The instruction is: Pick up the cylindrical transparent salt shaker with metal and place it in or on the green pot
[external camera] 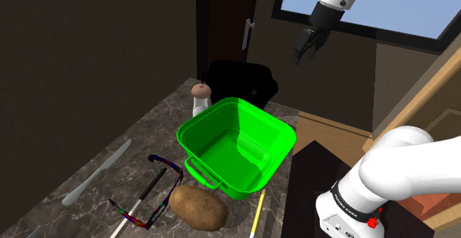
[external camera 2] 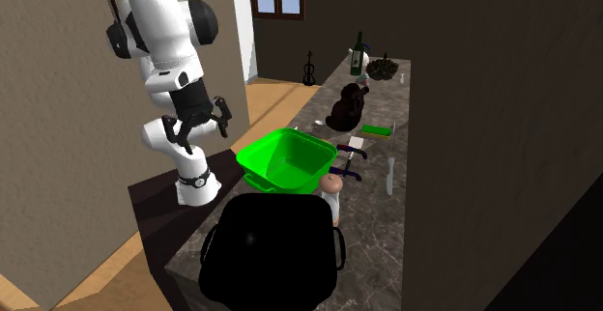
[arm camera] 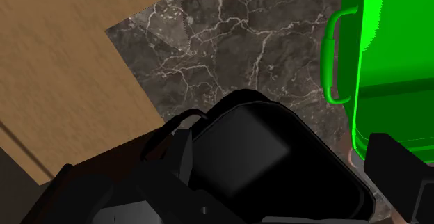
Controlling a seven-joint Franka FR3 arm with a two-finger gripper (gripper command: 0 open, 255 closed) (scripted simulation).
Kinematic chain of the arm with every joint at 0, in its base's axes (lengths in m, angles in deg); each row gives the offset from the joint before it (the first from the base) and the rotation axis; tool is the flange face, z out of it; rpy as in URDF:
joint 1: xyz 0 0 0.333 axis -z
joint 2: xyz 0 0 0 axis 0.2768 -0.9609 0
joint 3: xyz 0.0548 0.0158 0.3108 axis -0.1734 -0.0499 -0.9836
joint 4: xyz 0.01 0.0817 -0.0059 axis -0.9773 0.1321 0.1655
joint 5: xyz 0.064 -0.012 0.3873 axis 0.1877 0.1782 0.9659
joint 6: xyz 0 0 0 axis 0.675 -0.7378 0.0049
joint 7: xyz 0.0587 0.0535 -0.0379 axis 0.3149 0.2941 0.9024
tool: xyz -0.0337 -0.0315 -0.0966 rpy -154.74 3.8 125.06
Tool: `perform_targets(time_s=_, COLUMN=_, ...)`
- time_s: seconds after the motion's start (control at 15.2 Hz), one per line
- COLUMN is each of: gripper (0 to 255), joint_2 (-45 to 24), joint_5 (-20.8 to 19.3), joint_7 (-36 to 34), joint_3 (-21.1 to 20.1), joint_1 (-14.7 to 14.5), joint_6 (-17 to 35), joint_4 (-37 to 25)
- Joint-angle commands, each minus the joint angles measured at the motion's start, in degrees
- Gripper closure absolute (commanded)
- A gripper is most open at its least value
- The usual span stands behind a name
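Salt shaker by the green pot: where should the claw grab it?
Probably grip the salt shaker from above, by its rounded brown top: it stands upright, with the green pot and a black pot close beside it.

I'm seeing the hand [arm camera: 285, 161] with fingers standing apart above a black pan [arm camera: 250, 153]. The green pot [arm camera: 393, 42] is sitting just beside it on the dark marbled counter [arm camera: 229, 49], with wooden floor [arm camera: 62, 69] showing beyond the edge.

A dark marble counter [external camera: 148, 129] carries a green pot [external camera: 244, 179] in the middle. On one side stand a salt shaker [external camera: 199, 100] and a black pan [external camera: 240, 81] — on the other lie a potato [external camera: 198, 207], a knife [external camera: 96, 174] and glasses [external camera: 151, 199].
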Motion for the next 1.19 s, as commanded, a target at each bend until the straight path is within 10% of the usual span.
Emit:
perform_targets(time_s=0.0, gripper=0, joint_2=0.0, joint_5=0.0, joint_7=0.0, joint_3=0.0, joint_1=0.0, joint_6=0.0, joint_4=0.0)
perform_targets(time_s=1.12, gripper=0, joint_2=-28.6, joint_5=7.2, joint_7=-10.1, joint_3=-11.6, joint_1=-6.8, joint_6=13.0, joint_4=-12.6)
